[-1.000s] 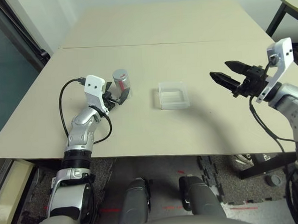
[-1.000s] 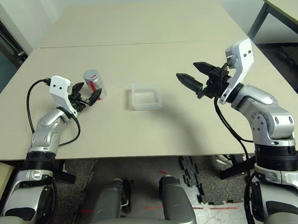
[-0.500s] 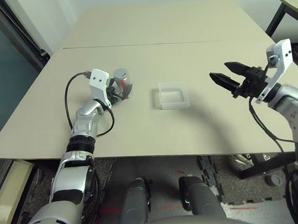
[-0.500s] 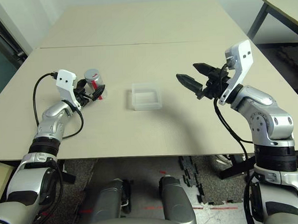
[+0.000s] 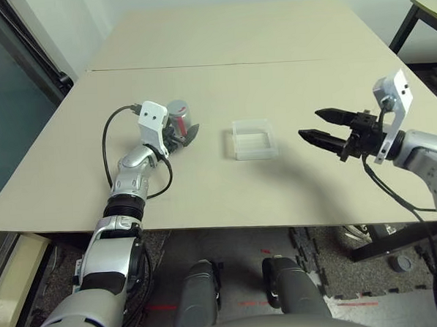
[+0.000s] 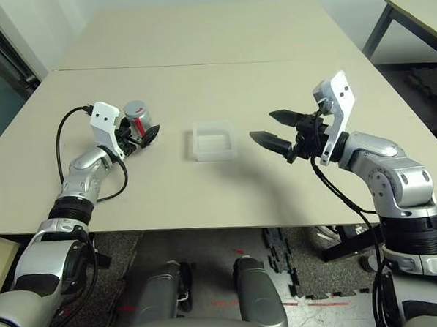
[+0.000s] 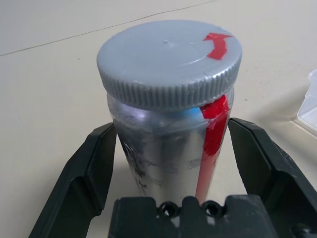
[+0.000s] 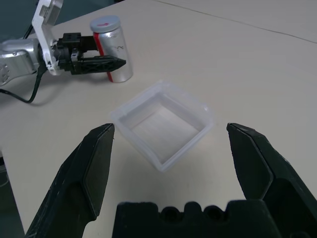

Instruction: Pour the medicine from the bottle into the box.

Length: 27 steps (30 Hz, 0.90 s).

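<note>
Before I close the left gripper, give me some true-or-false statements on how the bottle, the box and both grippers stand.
1. The bottle stands upright on the table. True.
2. The bottle's cap is off. False: it is on.
3. The left gripper has its open fingers on either side of the bottle. True.
4. The right gripper is shut. False: its fingers are spread apart.
5. The box already holds medicine. False: it looks empty.
6. The box lies between the two grippers on the table. True.
</note>
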### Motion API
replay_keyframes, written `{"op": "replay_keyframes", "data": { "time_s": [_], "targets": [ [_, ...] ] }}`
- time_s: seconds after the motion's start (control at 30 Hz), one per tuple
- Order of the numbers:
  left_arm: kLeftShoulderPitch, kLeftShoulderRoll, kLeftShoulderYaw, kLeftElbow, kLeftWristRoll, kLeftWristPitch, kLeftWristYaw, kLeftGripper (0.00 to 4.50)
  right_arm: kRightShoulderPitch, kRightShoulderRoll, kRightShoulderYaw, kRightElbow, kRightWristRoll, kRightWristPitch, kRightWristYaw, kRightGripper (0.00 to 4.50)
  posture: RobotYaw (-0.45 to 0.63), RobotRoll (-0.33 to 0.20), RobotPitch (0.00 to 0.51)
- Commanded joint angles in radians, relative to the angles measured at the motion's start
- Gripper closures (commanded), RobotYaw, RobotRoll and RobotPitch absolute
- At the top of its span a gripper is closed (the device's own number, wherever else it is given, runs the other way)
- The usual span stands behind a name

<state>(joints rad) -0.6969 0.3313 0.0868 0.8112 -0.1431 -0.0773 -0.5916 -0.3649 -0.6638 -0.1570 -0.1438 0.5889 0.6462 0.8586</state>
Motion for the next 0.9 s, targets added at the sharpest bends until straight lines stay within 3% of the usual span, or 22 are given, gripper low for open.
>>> {"op": "replay_keyframes", "data": {
  "time_s": [0.03,0.17,0.23,0.33,0.67,0.9],
  "targets": [
    [-0.018,-0.006,-0.012,0.028,0.015,-0.009,-0.006,0.03,-0.024,-0.006,0.027,0.012,-0.013,-0.003,0.013,0.0,-0.09,0.0,0.098],
    [-0.011,-0.009,-0.012,0.023,0.016,-0.006,-0.007,0.19,-0.04,-0.004,0.04,0.023,-0.019,-0.007,0.021,0.0,-0.09,0.0,0.094],
    [-0.01,-0.01,-0.012,0.023,0.014,0.0,-0.008,0.61,-0.044,-0.002,0.044,0.026,-0.022,-0.009,0.024,0.0,-0.08,0.0,0.093],
    [-0.009,-0.011,-0.015,0.027,0.012,0.007,-0.015,1.65,-0.052,0.0,0.049,0.035,-0.026,-0.012,0.028,0.0,-0.08,0.0,0.089],
    [-0.052,0.009,-0.009,0.016,-0.023,0.021,-0.142,1.69,-0.08,0.001,0.057,0.061,-0.036,-0.019,0.04,0.0,-0.07,0.0,0.082],
    [-0.207,0.117,-0.015,-0.04,-0.109,0.19,-0.459,1.69,-0.128,-0.026,0.072,0.097,-0.045,-0.019,0.093,0.0,-0.05,0.0,0.071]
  ]
}}
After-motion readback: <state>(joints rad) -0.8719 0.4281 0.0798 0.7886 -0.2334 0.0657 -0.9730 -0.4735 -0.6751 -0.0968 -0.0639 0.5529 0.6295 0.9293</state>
